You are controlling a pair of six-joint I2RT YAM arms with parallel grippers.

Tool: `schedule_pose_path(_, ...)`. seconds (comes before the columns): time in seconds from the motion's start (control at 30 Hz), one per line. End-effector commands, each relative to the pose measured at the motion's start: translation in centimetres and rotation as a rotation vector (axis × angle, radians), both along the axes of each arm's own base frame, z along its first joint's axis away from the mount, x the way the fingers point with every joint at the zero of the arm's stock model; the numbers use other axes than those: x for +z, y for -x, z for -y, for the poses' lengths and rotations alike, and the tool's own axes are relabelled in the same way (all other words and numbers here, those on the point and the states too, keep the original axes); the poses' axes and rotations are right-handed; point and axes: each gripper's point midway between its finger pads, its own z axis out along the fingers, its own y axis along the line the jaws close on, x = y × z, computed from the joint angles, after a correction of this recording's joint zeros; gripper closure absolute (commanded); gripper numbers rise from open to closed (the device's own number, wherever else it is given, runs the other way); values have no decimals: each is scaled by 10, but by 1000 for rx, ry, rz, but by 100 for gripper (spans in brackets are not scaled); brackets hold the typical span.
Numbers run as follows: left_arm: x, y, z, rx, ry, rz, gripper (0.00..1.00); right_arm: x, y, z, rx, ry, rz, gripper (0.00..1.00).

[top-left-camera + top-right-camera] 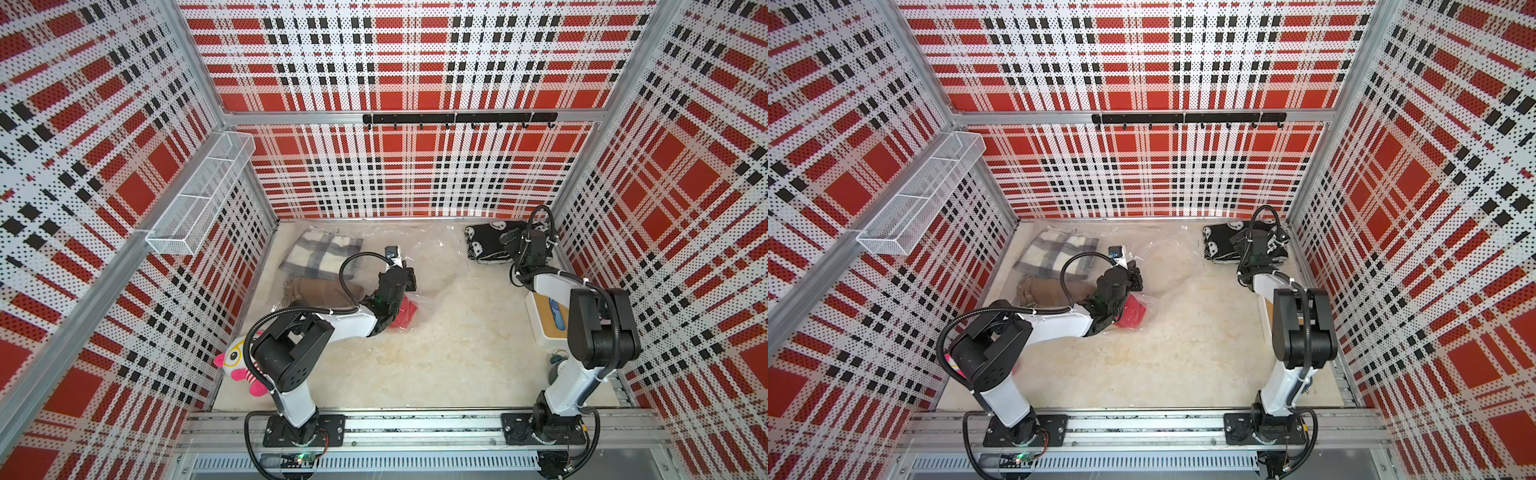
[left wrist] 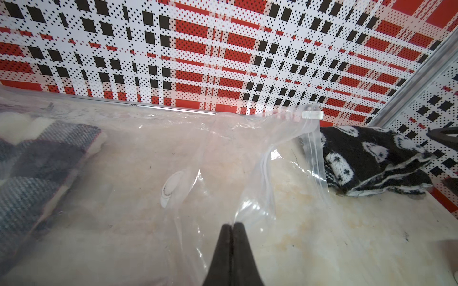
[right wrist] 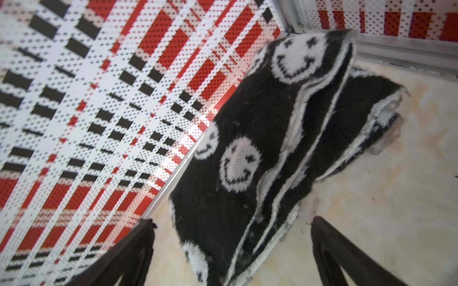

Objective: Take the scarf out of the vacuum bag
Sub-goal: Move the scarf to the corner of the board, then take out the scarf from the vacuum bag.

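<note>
In a top view the left arm (image 1: 353,322) hides part of the plush toy (image 1: 233,358) and a red thing (image 1: 409,309). The smiley scarf (image 3: 247,153) is blurred, its near end cut off.

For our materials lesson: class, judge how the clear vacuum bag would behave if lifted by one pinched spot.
Probably floppy: the vacuum bag creases and sags from where the left gripper pinches it. Likely light and slippery, given its thin glossy film. Its white valve looks stiffer.

One vacuum bag (image 2: 218,153), one smiley scarf (image 3: 247,123), one plaid cloth (image 1: 320,253), one plush toy (image 1: 239,365), two grippers (image 2: 231,226) (image 3: 231,219)
</note>
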Motion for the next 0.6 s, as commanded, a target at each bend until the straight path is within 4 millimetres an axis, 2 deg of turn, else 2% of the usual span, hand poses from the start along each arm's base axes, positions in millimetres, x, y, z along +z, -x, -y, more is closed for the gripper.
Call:
schedule_pose_path(0.0,20,2,4,-9,-11,30,100,30,5,-35,179,115,71,0)
schedule_pose_path(0.17,20,7,18,-85,-52,13,100,44,16,-89,423,140,68,0)
schedule_pose_path(0.3,13,4,7,-117,-15,-22,100,45,28,-144,628,210,62,0)
schedule_pose_path(0.43,8,4,-1,-82,-45,-34,100,39,47,-193,815,142,121,0)
schedule_pose_path(0.57,13,5,-1,-82,-43,-29,100,19,53,-224,916,113,60,0)
